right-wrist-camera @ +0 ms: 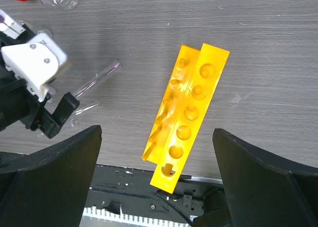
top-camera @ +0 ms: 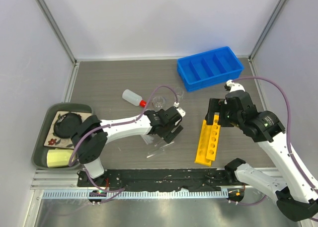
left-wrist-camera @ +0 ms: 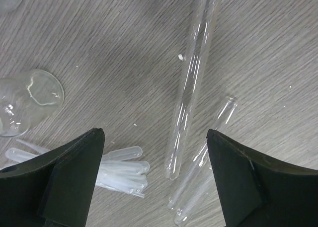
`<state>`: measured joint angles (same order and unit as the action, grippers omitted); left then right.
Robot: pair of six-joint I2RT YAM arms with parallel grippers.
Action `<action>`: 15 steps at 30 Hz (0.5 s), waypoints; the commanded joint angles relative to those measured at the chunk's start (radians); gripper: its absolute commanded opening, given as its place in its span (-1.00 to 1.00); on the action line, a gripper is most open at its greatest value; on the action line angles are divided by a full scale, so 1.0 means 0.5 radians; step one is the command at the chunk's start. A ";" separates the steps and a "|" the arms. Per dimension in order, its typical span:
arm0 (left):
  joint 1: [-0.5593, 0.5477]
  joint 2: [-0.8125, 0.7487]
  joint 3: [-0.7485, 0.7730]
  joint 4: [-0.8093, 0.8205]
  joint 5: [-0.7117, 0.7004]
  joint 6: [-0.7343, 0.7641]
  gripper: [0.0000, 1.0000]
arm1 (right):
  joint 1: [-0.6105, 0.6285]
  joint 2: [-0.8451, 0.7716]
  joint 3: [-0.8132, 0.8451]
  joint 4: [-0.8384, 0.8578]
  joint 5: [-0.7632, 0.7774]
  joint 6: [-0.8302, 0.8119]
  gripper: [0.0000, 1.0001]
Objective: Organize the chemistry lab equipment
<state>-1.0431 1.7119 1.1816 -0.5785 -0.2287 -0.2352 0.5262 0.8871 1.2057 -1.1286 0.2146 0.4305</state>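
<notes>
Two end effectors are hovering over the bench (top-camera: 109, 78), both released and grasping nothing. The left end effector (left-wrist-camera: 154, 137) is hanging with jaws spread above a long glass tube (left-wrist-camera: 191, 83), which is lying flat beside shorter tubes (left-wrist-camera: 211, 147) and a cluster of plastic pipettes (left-wrist-camera: 121, 167). A clear glass vessel (left-wrist-camera: 30, 95) is resting nearby. The right end effector (right-wrist-camera: 157, 132) is gaping over the yellow rack (right-wrist-camera: 191, 113), which is lying near the bench's front edge. The blue bin (top-camera: 210, 68) is sitting at the far right corner, and the squeeze bottle (top-camera: 133, 98) is lying on its side mid-bench.
</notes>
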 commanded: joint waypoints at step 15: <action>-0.006 0.193 0.008 0.292 0.114 0.065 0.67 | 0.003 -0.078 -0.049 0.005 -0.070 0.001 0.99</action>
<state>-1.0431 1.8019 1.1908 -0.5060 -0.1974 -0.2222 0.5262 0.8680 1.1889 -1.1381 0.1951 0.4324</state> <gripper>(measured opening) 0.848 0.995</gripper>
